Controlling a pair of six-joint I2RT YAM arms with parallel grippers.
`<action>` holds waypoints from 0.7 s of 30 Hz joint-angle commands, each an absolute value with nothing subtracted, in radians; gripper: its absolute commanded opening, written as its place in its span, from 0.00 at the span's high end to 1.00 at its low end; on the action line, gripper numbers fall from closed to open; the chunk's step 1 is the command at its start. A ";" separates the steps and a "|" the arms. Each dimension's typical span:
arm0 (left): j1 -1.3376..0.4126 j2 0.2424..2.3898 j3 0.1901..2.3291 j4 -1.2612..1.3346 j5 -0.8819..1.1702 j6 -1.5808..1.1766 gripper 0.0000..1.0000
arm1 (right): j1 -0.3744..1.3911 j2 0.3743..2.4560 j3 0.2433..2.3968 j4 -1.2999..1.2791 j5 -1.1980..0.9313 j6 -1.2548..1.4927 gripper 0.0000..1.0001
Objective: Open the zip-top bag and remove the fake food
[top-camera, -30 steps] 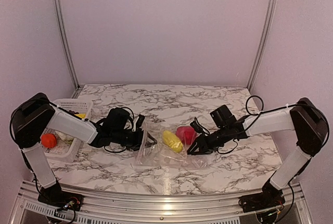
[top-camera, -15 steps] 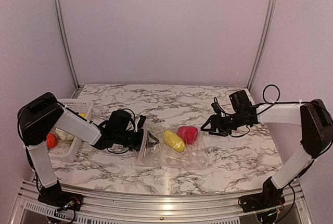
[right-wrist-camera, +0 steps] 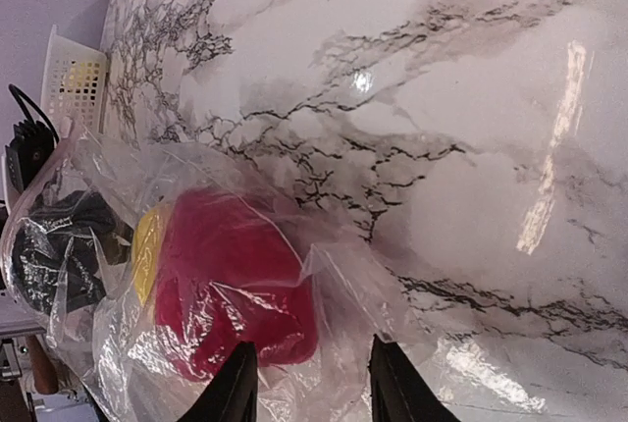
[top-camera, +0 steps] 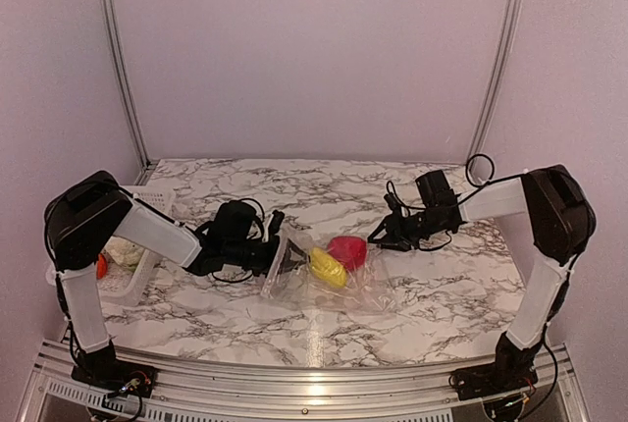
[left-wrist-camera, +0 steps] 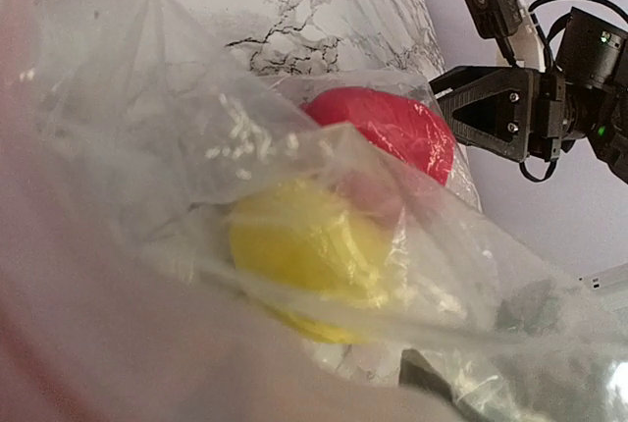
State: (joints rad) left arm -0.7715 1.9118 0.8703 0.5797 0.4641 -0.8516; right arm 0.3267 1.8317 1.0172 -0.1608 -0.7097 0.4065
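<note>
In the middle of the frame, the zip-top bag (top-camera: 343, 292) is lying on the marble table (top-camera: 442, 304), with a yellow piece (top-camera: 326, 267) and a pink-red piece (top-camera: 347, 250) sitting inside. I'm watching the left gripper (top-camera: 285, 259) poking into the bag's left-hand mouth. Plastic is smothering its camera, but it's about half open. The right gripper (top-camera: 377, 239) is hovering at the bag's upper right edge, fingers (right-wrist-camera: 240, 388) spread apart, grasping nothing.
</note>
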 commanded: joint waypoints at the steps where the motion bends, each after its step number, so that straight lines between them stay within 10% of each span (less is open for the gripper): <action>1: -0.777 1.967 0.930 0.614 0.488 -0.866 0.46 | 0.378 1.857 1.022 -0.126 -0.765 0.389 0.66; 10: -0.792 2.013 0.976 0.594 0.495 -0.860 0.33 | 0.479 1.868 0.981 -0.104 -0.742 0.412 1.00; 21: -0.847 1.988 1.046 0.125 0.324 -0.594 0.25 | 0.506 1.847 0.948 -0.101 -0.699 0.436 1.00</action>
State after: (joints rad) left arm -0.8337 1.9942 1.0611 0.3435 0.3973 -0.7116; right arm 0.4923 1.8515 0.9539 -0.1013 -0.7273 0.4259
